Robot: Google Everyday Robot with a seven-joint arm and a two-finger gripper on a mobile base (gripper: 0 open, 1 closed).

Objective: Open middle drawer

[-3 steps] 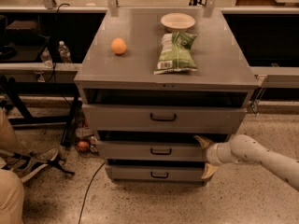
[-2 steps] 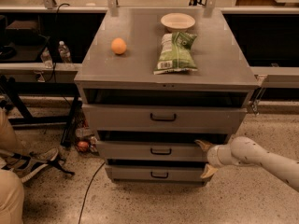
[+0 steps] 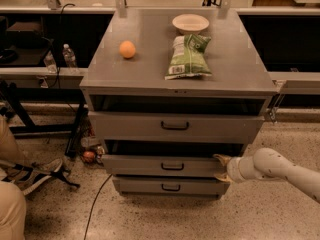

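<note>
The middle drawer (image 3: 150, 166) is a grey metal front with a small black pull handle (image 3: 172, 166), between a taller top drawer (image 3: 130, 126) and a narrower bottom drawer (image 3: 145, 185). It stands slightly out, with a dark gap above it. My gripper (image 3: 222, 168) is at the right end of the middle drawer's front, well to the right of the handle. Its fingertips (image 3: 220, 158) are spread, one at the front's top edge and one at its bottom edge. My white arm (image 3: 280, 170) reaches in from the lower right.
On the cabinet top (image 3: 150, 34) lie an orange (image 3: 127, 49), a green chip bag (image 3: 189, 55) and a white bowl (image 3: 190, 22). A person's leg and shoe (image 3: 35, 174) are at the left. A black cable (image 3: 95, 204) runs over the floor. Water bottles (image 3: 69, 58) stand at the left.
</note>
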